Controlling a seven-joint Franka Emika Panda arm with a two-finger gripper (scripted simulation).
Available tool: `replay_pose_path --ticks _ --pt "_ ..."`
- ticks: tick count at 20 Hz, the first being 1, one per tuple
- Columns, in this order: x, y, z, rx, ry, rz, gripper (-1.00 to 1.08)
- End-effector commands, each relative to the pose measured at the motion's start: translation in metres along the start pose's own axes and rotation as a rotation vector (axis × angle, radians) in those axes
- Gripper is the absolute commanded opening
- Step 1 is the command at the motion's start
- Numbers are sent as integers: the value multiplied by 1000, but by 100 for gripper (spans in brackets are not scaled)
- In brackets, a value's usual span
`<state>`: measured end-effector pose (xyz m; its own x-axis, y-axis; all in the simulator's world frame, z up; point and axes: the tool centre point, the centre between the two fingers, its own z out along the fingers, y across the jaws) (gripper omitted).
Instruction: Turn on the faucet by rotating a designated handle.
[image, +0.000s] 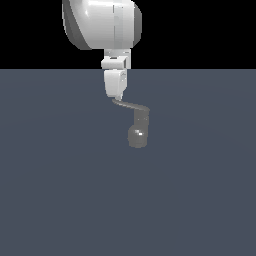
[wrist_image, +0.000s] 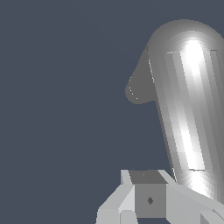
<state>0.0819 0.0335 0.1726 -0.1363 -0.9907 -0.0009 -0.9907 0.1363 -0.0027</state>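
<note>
The faucet (image: 138, 129) stands mid-worktop (image: 60, 190) in the exterior view, its handle (image: 131, 105) meeting the end effector (image: 114, 95), whose spread I cannot tell; the wrist view shows the handle (wrist_image: 188, 109) close up.

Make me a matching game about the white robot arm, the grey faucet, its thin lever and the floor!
Things:
1. big white robot arm
2. thin curved grey handle
3. rounded dull-grey faucet base
4. flat blue-grey floor

Places or looks:
A. lowest part of the fixture
B. sticks out sideways from the cylinder's top, just under the gripper
C. plain and dark, all around
D. hangs down from above

Pairs: 1-D, 2-B, 3-A, 4-C
</note>
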Motion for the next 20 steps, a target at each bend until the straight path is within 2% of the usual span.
replay_pose_path --ticks 1,15,17,20 --pt "-1 9 0 -3 1 0 -100" --pt "-9 52 0 -3 1 0 -100" --pt "-5 47 0 0 1 5 -100" --pt "-1 54 0 0 1 4 -100"
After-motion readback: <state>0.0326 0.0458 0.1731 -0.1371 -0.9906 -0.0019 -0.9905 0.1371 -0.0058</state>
